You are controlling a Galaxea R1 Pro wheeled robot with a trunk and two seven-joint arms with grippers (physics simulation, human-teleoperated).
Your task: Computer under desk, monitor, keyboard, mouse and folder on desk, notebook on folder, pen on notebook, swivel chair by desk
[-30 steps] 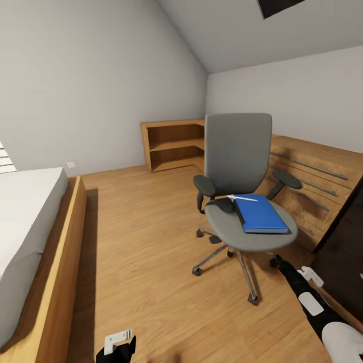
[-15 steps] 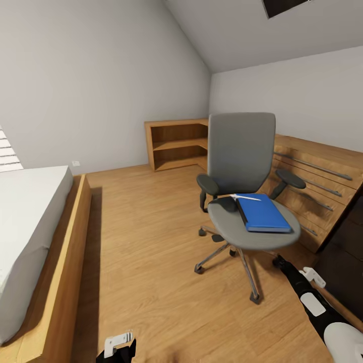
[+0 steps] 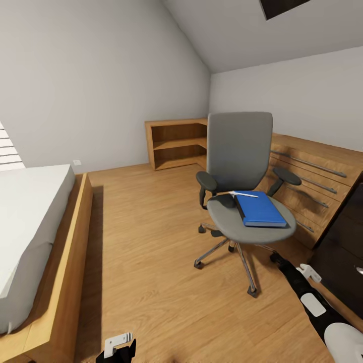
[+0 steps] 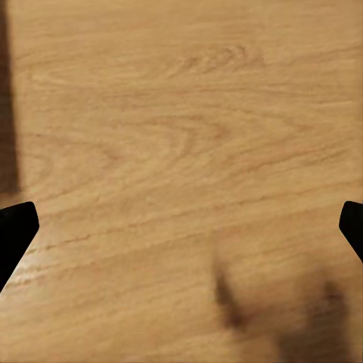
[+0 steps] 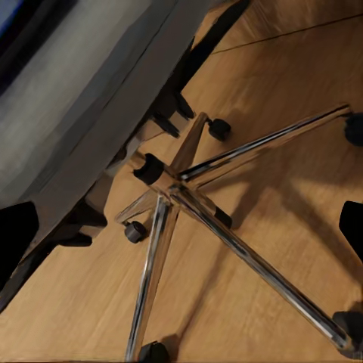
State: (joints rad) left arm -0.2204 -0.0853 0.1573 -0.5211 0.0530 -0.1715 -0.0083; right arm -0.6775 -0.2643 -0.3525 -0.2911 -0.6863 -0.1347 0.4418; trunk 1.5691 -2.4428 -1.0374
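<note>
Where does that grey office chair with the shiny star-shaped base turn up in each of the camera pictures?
Head view: the grey upholstered swivel chair stands right of centre on the wood floor, a blue folder on its seat.
Left wrist view: the chair is not in it; only floor planks.
Right wrist view: its chrome five-star base and the seat's top and edge, seen close.
Shared landmark: the light wood floor.
</note>
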